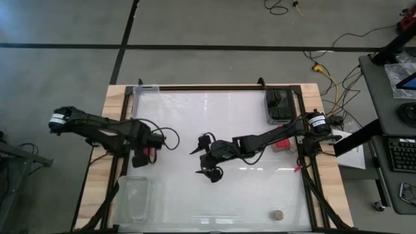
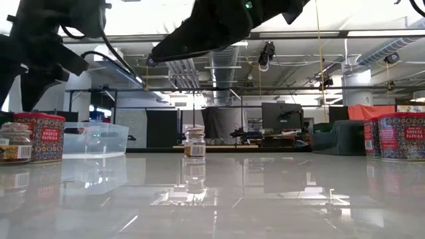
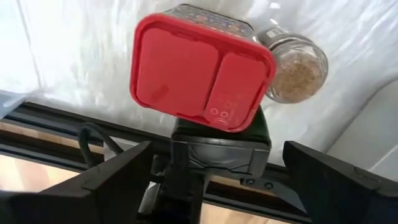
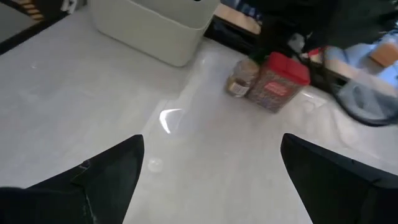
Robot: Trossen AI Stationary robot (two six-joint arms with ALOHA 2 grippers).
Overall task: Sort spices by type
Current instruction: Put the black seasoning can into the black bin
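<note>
Left gripper (image 3: 211, 177) hovers with jaws wide directly above the red-topped paprika tin (image 3: 202, 71), which touches a tan spice jar (image 3: 297, 65); right gripper (image 4: 211, 171), equally wide, moves mid-table; judged next: descend and clamp the tin.

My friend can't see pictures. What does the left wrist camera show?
A red square-topped spice tin sits just ahead of the left gripper, whose dark fingers are spread open. A round glass jar of tan spice stands right beside it.
</note>
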